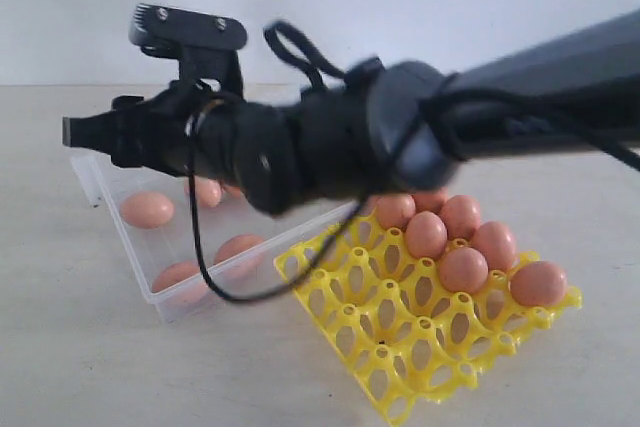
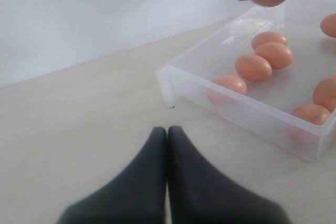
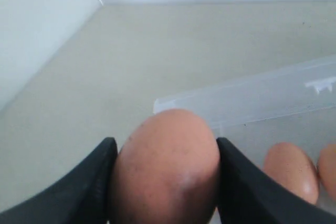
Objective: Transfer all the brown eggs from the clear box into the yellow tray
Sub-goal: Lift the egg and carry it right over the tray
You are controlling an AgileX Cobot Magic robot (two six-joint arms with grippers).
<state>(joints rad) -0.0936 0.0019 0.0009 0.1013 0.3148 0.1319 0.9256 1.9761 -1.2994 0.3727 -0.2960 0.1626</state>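
Your right gripper [image 3: 165,146] is clamped on a brown egg [image 3: 165,187], held up above the clear box [image 1: 130,247], looks like so it can carry straight over to the yellow tray [image 1: 400,357] beside it, while your left gripper [image 2: 167,136] sits pinched shut on nothing just outside the box, out of the way.

exterior: raised, angled down, near | wrists: low, facing forward | shared: clear box [image 2: 262,121] (all three views)

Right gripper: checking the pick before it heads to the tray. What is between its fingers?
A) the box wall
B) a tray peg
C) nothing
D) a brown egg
D: the right wrist view shows an egg filling the gap between the right gripper's two fingers.
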